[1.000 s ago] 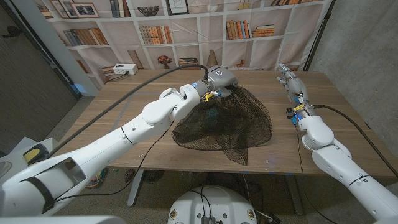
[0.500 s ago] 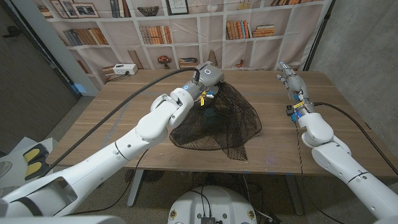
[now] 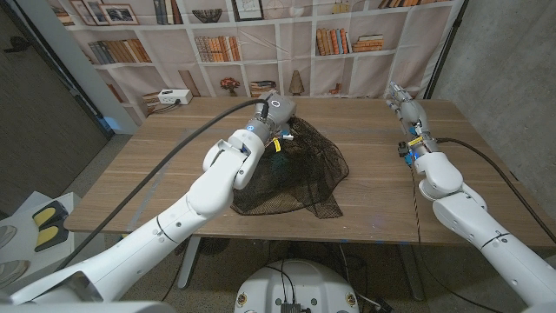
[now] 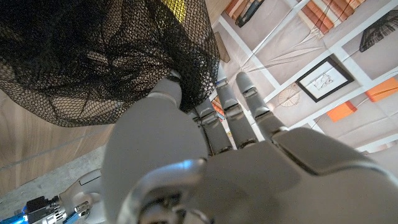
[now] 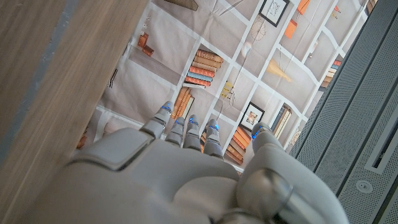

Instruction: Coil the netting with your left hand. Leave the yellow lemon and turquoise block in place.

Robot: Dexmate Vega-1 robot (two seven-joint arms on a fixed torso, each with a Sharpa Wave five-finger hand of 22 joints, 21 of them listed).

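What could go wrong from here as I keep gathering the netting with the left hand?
1. The left hand grips the netting, and a yellow thing, likely the lemon, shows through the mesh by the fingers; pulling further may drag it out of place.
2. The turquoise block cannot be made out under the mesh, so it could snag unnoticed.
3. The netting's loose front edge lies near the table edge and might slip over.

A wooden table (image 3: 174,187) carries everything here. On it lies black netting (image 3: 300,174) — bunched into a dark heap just below the left hand (image 3: 276,111), which is at the heap's far edge. Something yellow (image 4: 176,7) shows through the mesh right by that hand's fingers. The right hand (image 3: 404,109) is well apart from the netting — over the table's far right side.
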